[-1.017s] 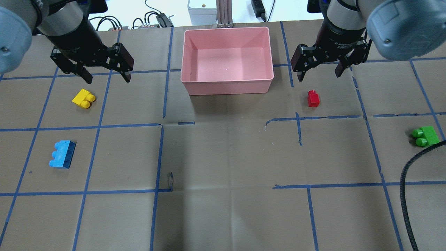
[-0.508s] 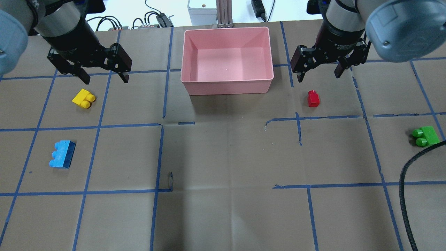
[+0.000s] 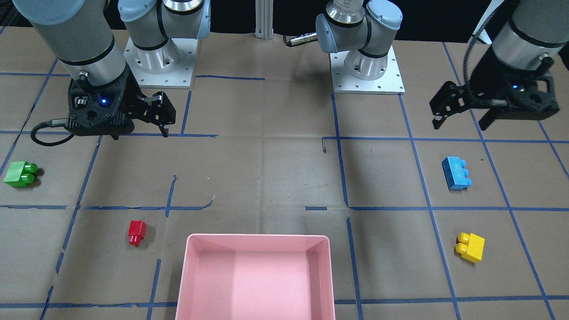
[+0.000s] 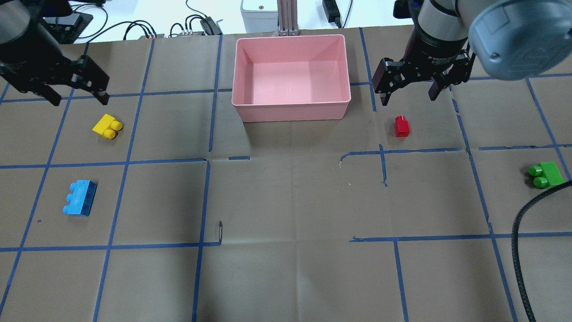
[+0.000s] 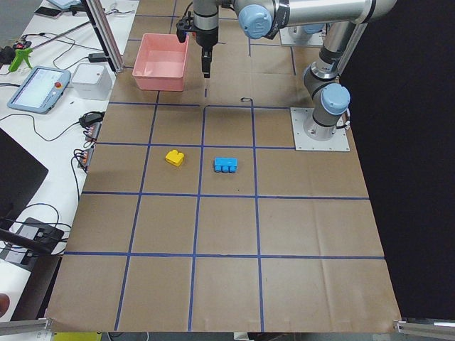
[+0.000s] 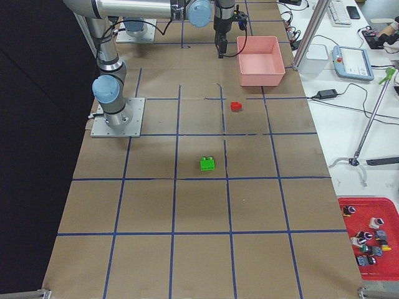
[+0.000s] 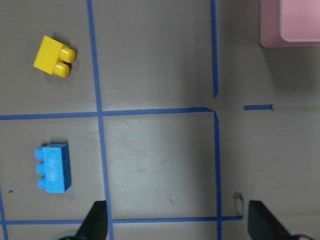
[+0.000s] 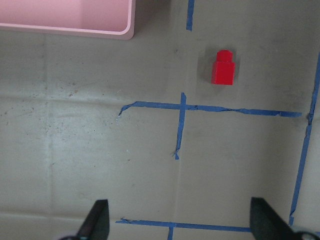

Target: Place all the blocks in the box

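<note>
The pale pink box (image 4: 290,109) stands at the far middle of the table, with nothing in it. The yellow brick (image 4: 107,126) and the blue brick (image 4: 80,204) lie on the left. The red brick (image 4: 401,126) and the green brick (image 4: 545,174) lie on the right. My left gripper (image 4: 80,100) is open and empty, hovering just beyond and left of the yellow brick. My right gripper (image 4: 408,99) is open and empty, hovering just beyond the red brick. The left wrist view shows the yellow brick (image 7: 54,62) and the blue brick (image 7: 52,168). The right wrist view shows the red brick (image 8: 224,68).
A black cable (image 4: 518,232) curves over the table's near right corner, close to the green brick. Blue tape lines grid the brown paper table. The arm bases (image 3: 366,66) stand on the robot's side. Devices and cables (image 4: 196,24) lie beyond the far edge.
My left gripper has moved to the left, from beyond and right of the yellow brick to beyond and left of it. The right gripper and the bricks have hardly moved.
</note>
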